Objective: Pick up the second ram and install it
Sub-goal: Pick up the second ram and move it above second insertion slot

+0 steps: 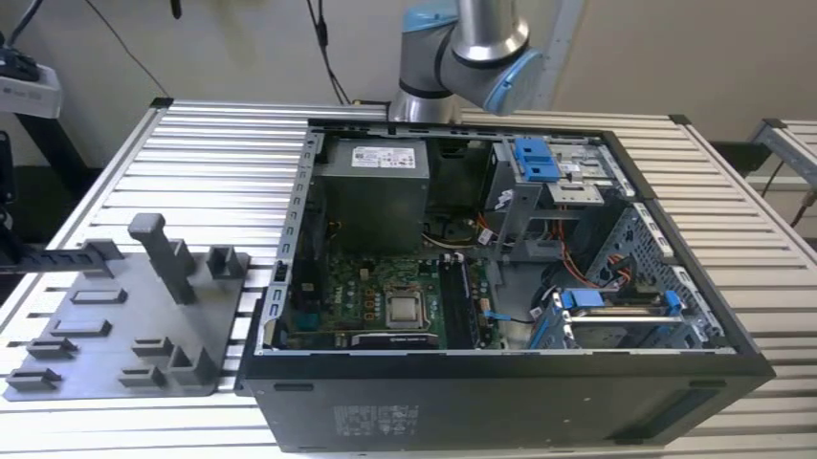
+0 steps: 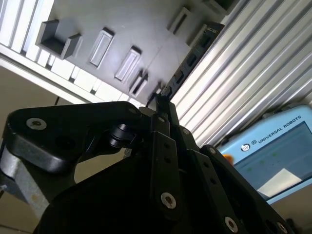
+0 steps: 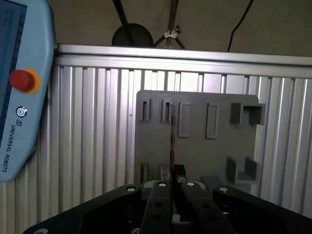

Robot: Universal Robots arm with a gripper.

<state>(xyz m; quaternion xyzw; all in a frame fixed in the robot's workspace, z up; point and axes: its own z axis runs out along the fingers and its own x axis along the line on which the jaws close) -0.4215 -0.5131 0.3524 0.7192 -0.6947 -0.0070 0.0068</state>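
Pick-up step: lower centre in the first wrist view, your gripper (image 3: 171, 184) has its jaws seemingly closed on the second ram (image 3: 171, 136) above the fixture plate (image 3: 204, 151); seating it demands square alignment.

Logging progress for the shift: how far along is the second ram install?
Done: the hand is shut on the second ram. In hand: the ram is at the grey fixture plate, apart from the computer case. Left: it is not yet seated on the motherboard in the case.
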